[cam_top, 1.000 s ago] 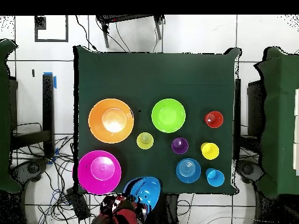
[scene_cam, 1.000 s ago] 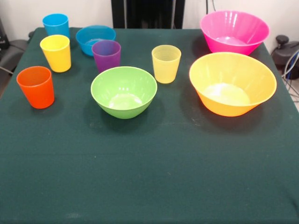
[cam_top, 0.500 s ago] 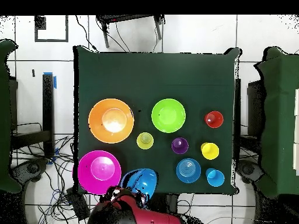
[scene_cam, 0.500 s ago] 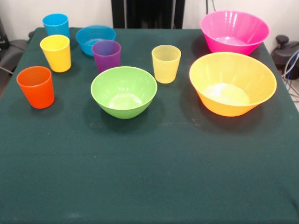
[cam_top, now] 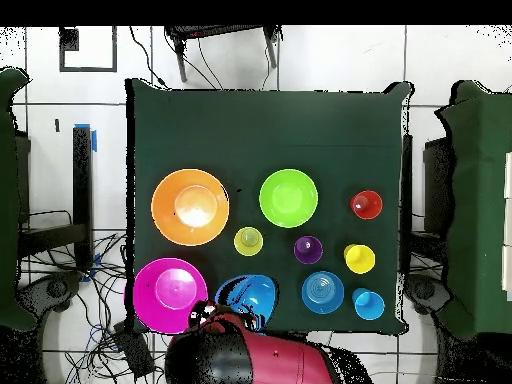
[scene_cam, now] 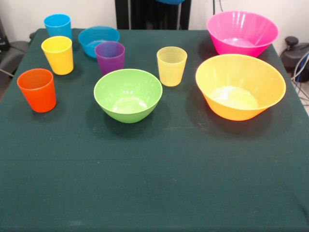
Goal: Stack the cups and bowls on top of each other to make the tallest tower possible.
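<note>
Medium blue bowl sits at red arm's tip, fingers hidden.

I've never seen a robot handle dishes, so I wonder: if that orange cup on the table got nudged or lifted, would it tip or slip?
The orange cup is taller than wide and narrows toward its base, so a sideways nudge high up could probably topple it. It looks like thin translucent plastic, so likely light and not fragile. Its smooth, glossy wall may slip in a loose grip, while the green cloth might resist sliding.
</note>
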Action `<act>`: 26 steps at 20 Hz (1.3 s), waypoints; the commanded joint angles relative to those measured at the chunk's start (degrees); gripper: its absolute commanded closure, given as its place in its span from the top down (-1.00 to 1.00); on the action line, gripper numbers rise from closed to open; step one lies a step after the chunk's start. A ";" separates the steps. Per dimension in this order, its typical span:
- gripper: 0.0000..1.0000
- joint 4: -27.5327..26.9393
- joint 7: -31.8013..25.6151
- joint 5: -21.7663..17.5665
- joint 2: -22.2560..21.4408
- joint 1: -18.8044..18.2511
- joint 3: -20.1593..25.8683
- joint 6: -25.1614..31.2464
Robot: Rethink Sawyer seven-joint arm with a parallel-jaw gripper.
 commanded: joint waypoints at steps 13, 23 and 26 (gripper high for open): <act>-1.00 -14.07 0.77 -8.01 12.98 1.42 3.83 -1.50; -1.00 -19.63 3.70 -9.64 21.38 3.11 2.34 -5.44; -1.00 -20.89 3.24 -9.48 21.49 3.01 2.38 -4.70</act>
